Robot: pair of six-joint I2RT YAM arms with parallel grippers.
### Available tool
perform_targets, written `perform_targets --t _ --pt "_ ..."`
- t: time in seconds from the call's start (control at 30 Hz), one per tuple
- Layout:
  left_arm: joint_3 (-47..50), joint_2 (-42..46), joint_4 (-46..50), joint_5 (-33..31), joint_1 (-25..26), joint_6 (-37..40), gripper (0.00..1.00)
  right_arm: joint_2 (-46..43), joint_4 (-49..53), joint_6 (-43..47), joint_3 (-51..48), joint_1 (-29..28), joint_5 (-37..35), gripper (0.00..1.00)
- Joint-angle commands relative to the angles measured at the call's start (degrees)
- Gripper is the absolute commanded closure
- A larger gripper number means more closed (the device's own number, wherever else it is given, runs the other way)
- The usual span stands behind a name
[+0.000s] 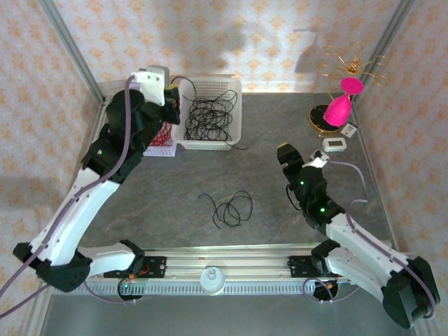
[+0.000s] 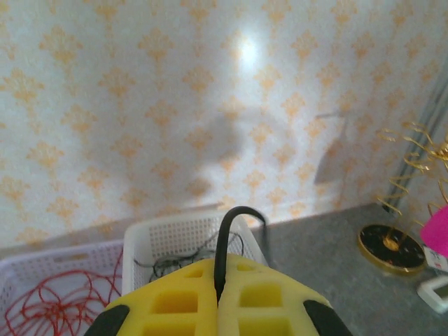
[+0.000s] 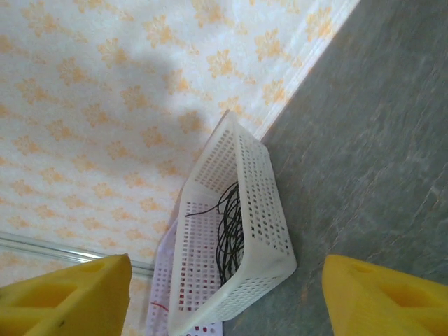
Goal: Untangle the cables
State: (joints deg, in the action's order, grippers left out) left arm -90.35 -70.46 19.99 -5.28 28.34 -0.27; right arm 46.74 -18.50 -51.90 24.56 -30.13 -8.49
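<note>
A: Top view, holdings?
B: One loose black cable on tabletop; more coiled in white basket, seemingly sorted by colour.
A: Left wrist?
B: The left claw pinching a black strand above it, likely for depositing.
A: Right wrist?
B: The right claw spread, empty.

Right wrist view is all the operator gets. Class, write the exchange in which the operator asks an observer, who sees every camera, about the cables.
Operator: Is any cable outside the white basket?
Observer: Yes, a loose black cable lies on the table, apart from the basket.
Operator: What is the left gripper doing?
Observer: It is shut on a black cable that arches out toward the white basket.
</note>
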Motion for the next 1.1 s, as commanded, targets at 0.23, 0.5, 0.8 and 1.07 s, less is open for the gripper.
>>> perform_targets --t 0.23,0.5,0.8,1.07 --pt "-13.60 -15.87 -6.75 -2.15 -4.03 4.67 1.00 -9.85 17.92 15.25 1.03 0.16 0.16 0.25" --pt "-18.30 -25.61 -12.09 1.80 -8.42 1.99 1.00 -13.47 22.37 16.63 0.62 0.15 3.04 0.26" --pt "-16.16 -35.79 -19.15 1.84 -9.35 0.41 1.00 -13.52 23.95 18.09 0.81 0.16 5.22 0.26" --pt "-12.12 -42.45 -21.18 5.55 -9.44 -3.33 1.00 -12.80 22.79 17.98 -0.38 0.16 4.91 0.26"
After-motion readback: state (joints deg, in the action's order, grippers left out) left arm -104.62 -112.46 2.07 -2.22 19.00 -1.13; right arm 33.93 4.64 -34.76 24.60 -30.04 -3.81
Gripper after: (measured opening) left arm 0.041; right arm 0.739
